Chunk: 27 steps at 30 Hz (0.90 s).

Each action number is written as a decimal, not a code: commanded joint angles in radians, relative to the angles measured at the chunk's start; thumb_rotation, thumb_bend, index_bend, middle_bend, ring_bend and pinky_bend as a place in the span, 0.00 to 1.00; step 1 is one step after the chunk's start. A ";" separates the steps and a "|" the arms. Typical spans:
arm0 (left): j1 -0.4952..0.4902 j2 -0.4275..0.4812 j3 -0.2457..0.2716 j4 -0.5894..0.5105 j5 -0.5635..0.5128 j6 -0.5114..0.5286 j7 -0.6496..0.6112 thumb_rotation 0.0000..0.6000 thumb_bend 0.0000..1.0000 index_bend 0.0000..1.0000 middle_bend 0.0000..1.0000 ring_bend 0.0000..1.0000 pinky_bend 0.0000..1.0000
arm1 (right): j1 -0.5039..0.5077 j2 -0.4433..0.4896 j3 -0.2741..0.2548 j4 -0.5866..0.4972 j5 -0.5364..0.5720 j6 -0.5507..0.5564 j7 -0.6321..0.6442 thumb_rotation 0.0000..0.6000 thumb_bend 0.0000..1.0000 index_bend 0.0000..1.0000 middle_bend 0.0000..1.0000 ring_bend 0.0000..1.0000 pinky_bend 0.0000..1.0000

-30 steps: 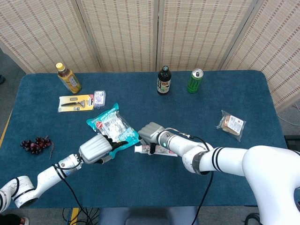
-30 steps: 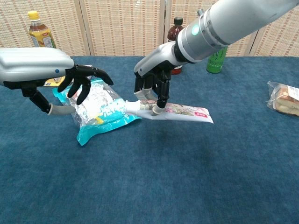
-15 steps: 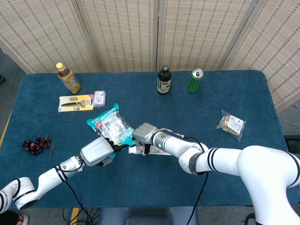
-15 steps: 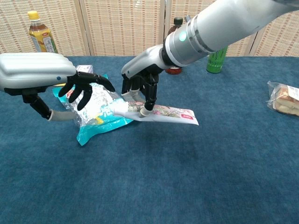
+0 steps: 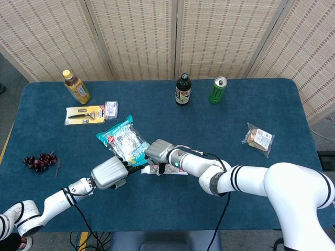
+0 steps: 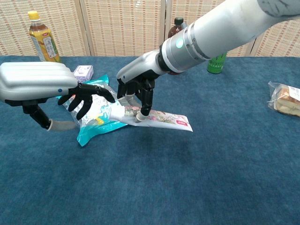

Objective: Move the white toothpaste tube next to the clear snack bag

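Observation:
The white toothpaste tube (image 5: 178, 171) (image 6: 165, 120) is held in the air above the blue table, and its cap end points at my left hand, clear of the clear snack bag (image 5: 125, 139) (image 6: 96, 117), which has teal borders. My right hand (image 5: 159, 151) (image 6: 136, 86) reaches down from above and pinches the tube near its cap end. My left hand (image 5: 109, 172) (image 6: 42, 84) hovers at the bag's near left side. Its dark fingers are spread over the bag and hold nothing.
At the far left stand a yellow tea bottle (image 5: 76, 87), a razor pack (image 5: 85, 114) and a small purple packet (image 5: 111, 109). Grapes (image 5: 39, 161) lie at the left edge. A dark bottle (image 5: 182, 90) and a green can (image 5: 218, 90) stand at the back. A bread bag (image 5: 258, 138) lies at the right.
My right hand has carried the toothpaste tube leftward through the air, toward my left hand. My left hand has drawn back slightly toward me.

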 commanded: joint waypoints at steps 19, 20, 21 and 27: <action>0.004 -0.016 0.032 0.025 0.004 0.017 0.000 1.00 0.33 0.13 0.52 0.52 0.57 | 0.015 -0.003 -0.019 0.010 -0.018 -0.018 0.029 1.00 1.00 0.81 0.74 0.60 0.41; 0.004 -0.017 0.033 0.027 0.004 0.018 -0.002 1.00 0.33 0.13 0.52 0.52 0.57 | 0.017 -0.002 -0.021 0.010 -0.016 -0.022 0.031 1.00 1.00 0.81 0.74 0.60 0.41; 0.004 -0.018 0.033 0.029 0.005 0.020 -0.003 1.00 0.33 0.13 0.52 0.52 0.57 | 0.020 -0.002 -0.024 0.012 -0.014 -0.028 0.033 1.00 1.00 0.81 0.74 0.60 0.41; 0.003 -0.026 0.031 0.038 0.004 0.032 -0.014 1.00 0.33 0.13 0.52 0.52 0.57 | 0.034 -0.008 -0.030 0.018 -0.009 -0.044 0.044 1.00 1.00 0.81 0.74 0.60 0.41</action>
